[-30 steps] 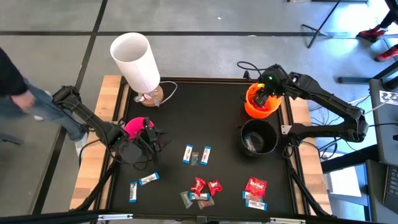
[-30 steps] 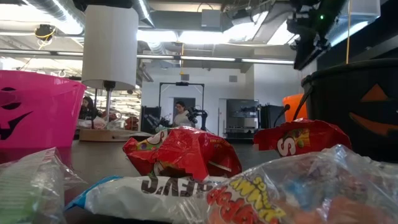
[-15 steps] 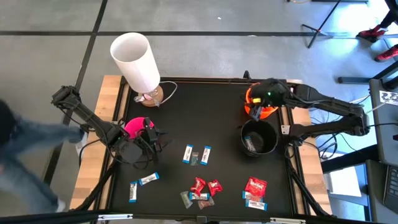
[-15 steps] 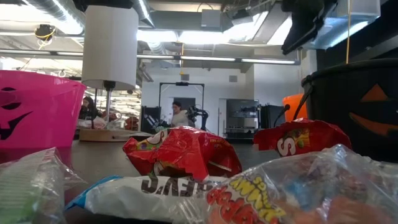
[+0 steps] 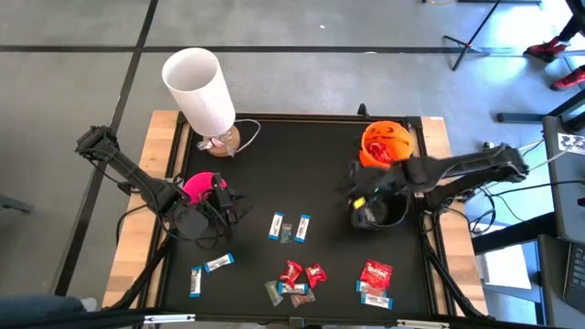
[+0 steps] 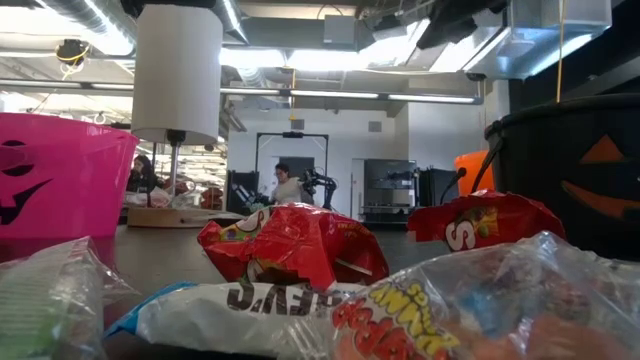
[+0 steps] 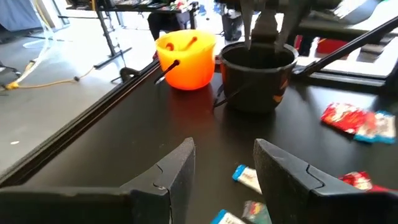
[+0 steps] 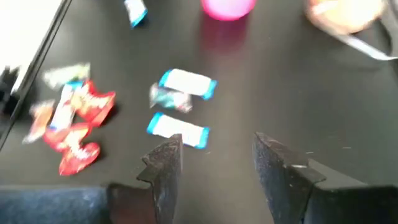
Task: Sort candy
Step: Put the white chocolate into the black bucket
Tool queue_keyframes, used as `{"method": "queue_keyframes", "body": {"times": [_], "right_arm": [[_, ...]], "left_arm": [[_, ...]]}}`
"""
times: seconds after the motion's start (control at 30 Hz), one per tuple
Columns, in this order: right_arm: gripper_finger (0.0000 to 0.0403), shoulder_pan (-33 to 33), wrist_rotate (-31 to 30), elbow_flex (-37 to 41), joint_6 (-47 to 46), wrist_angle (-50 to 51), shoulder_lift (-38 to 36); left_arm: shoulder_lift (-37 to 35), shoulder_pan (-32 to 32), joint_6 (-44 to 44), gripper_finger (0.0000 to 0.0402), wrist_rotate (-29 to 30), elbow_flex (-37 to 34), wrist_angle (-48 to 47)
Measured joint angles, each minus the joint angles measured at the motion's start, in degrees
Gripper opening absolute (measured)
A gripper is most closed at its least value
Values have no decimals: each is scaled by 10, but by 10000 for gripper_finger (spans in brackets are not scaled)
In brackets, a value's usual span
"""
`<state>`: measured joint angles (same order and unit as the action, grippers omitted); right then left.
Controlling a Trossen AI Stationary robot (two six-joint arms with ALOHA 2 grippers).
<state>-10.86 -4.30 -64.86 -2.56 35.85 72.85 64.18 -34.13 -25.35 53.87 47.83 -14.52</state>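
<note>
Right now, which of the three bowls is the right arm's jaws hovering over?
The black bowl, between the orange bowl and the candy; the right gripper, jaws open and empty, hangs at its rim. The pink bowl sits by the left arm.

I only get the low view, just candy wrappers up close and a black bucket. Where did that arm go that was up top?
Observer: The right gripper has swung from over the orange bowl to the black bowl, open and empty.
Operator: Is there candy farther out that I can't see?
Observer: Yes, two blue-and-white candies lie mid-table, with a small dark one between them.
Operator: And the other arm?
Observer: The left gripper waits by the pink bowl, open, holding nothing.
Operator: Anything in the orange bowl?
Observer: The left wrist view shows something orange-red sticking up inside it; I cannot tell what.
</note>
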Motion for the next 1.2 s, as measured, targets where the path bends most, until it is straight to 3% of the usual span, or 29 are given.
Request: {"method": "queue_keyframes", "body": {"times": [0.3,0.5,0.93,1.2], "right_arm": [[193,-31,5,0,-1,-13,118],[193,-31,31,0,-2,-75,172],[193,-17,29,-45,-3,-155,181],[193,-24,42,-44,-18,-153,196]], "left_arm": [[0,0,86,155,-11,0,93],[0,0,136,155,-19,0,104],[0,-1,198,155,-47,0,79],[0,-12,172,155,-112,0,64]]}}
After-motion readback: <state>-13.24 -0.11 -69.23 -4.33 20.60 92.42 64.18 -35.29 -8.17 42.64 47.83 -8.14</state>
